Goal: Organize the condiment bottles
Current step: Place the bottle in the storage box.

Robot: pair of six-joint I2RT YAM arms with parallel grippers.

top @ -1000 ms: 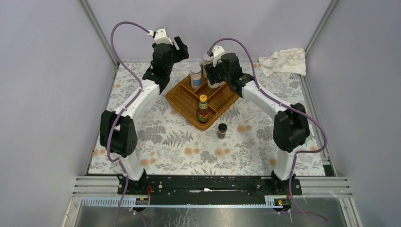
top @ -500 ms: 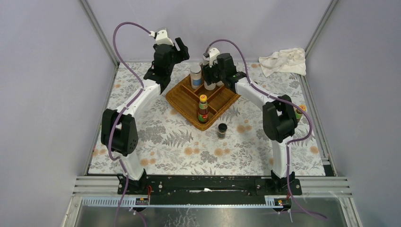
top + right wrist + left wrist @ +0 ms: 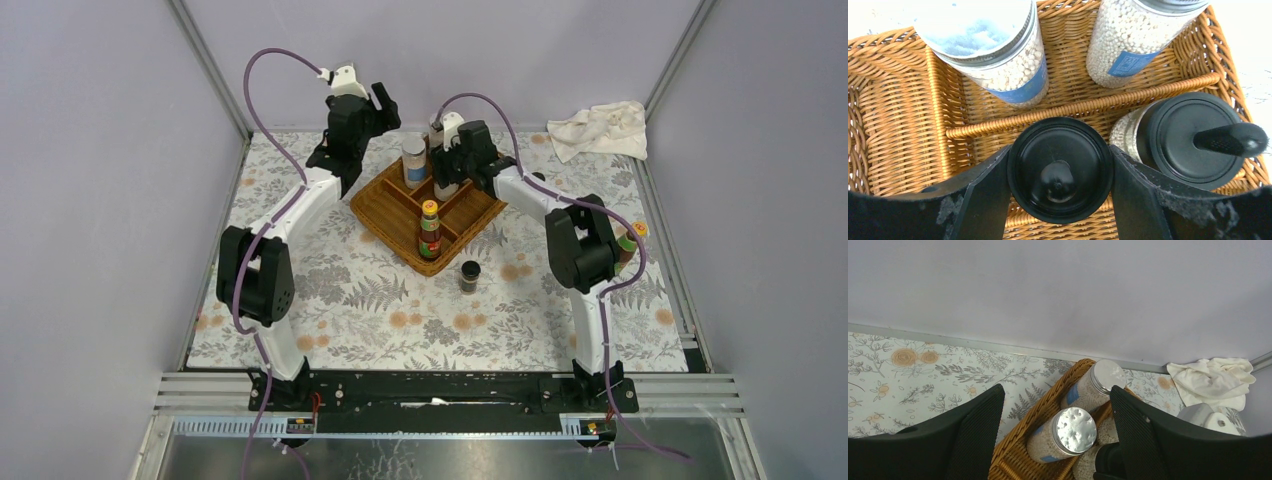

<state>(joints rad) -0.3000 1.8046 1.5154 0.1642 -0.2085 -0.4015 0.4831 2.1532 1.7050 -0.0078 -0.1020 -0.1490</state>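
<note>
Top view: the left tool hangs above the upper-left edge of the wicker tray. A sauce bottle stands in the tray at frame centre, with a dark jar on the bench just below it.

Left wrist view: its fingers stand wide and empty over a shaker at lower centre.

Right wrist view: the right tool clasps a black-lidded jar (inside the tray, lower centre).

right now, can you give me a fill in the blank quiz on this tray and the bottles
1. The right gripper is closed on a jar with a ___ lid.
2. The wicker tray holds ___ white shakers.
3. The sauce bottle in the tray has a ___ cap.
4. The left gripper holds ___.
Missing words: black; two; yellow; nothing.
</note>
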